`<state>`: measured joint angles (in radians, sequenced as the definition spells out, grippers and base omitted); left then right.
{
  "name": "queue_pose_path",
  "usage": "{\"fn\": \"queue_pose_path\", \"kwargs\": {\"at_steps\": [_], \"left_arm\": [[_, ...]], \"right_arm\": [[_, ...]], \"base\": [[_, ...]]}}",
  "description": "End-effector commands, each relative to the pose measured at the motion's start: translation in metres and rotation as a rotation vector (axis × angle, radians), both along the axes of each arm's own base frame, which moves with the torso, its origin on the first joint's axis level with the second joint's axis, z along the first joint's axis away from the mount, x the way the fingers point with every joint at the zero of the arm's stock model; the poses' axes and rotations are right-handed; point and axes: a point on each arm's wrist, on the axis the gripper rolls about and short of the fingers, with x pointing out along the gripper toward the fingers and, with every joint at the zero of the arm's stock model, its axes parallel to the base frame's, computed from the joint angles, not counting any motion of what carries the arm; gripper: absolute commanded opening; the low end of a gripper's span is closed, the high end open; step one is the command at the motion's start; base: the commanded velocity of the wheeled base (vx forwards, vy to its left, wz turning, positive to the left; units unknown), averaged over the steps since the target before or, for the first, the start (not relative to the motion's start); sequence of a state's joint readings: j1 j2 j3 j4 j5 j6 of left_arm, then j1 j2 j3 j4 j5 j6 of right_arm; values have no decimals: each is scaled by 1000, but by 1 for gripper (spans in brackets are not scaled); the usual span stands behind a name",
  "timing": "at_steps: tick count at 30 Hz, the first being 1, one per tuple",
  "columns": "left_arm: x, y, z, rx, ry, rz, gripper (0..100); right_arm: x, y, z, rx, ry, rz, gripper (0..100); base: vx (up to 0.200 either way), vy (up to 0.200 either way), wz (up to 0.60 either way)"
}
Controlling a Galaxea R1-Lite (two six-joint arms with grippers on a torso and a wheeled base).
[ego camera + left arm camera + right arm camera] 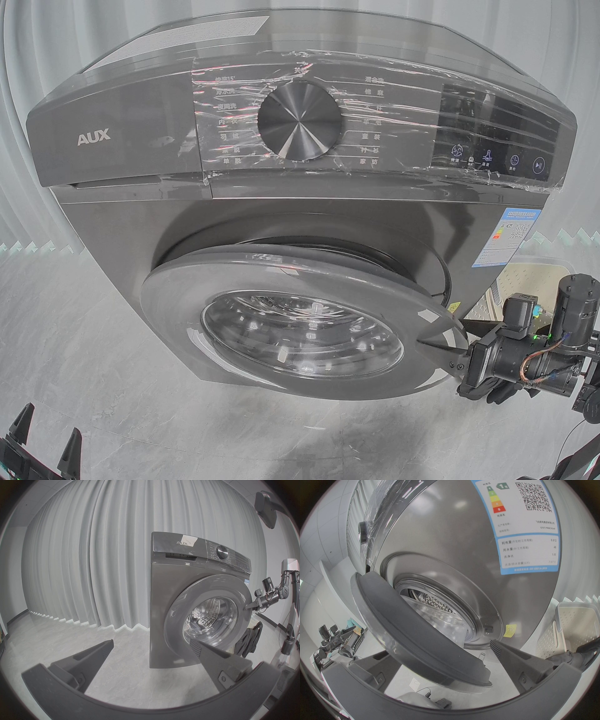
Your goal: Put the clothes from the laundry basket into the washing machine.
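Closest to the camera was the left gripper point(150, 664), its two black fingers spread wide with nothing between them. It hung low, well away from the washing machine point(300, 187).

The right gripper point(440, 332) was at the edge of the round door point(300, 325). Its fingers were spread wide too, one on each side of the door's rim. I could not tell if they touched it. The door stood part way open, and the shiny drum point(434, 602) showed through the gap. No clothes showed inside it.

The white laundry basket point(531, 281) sat just beside the machine, on the robot's right. Dark clothes point(248, 639) hung over its side.

So the job looked like it had hardly begun. I think the door needed to swing open more. Then every piece of clothing had to be lifted out of the basket and pushed into the drum.
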<state>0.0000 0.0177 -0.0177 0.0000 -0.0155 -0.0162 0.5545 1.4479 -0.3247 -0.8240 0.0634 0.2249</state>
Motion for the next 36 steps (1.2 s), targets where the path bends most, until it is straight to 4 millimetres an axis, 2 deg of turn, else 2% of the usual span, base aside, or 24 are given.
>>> {"fn": "queue_pose_path", "kwargs": {"at_steps": [1,6,14,18,27,31,36], "left_arm": [[0,0,-5,-2,0,0,100],[0,0,-5,-1,0,-1,100],[0,0,-5,-1,0,-1,100],[0,0,-5,-1,0,-1,100],[0,0,-5,-1,0,-1,100],[0,0,-5,-1,0,-1,100],[0,0,-5,-1,0,-1,100]], "right_arm": [[0,2,2,4,-9,5,100],[0,4,-4,-9,12,16,100],[-11,6,-10,-22,35,55,100],[-9,5,-9,-18,32,46,100],[-8,8,-11,-23,42,56,100],[-8,9,-18,-38,71,59,100],[-14,16,-18,-34,72,102,100]], "base": [[-200,0,0],[-200,0,0],[0,0,0],[0,0,0],[-200,0,0],[0,0,0],[0,0,0]]}}
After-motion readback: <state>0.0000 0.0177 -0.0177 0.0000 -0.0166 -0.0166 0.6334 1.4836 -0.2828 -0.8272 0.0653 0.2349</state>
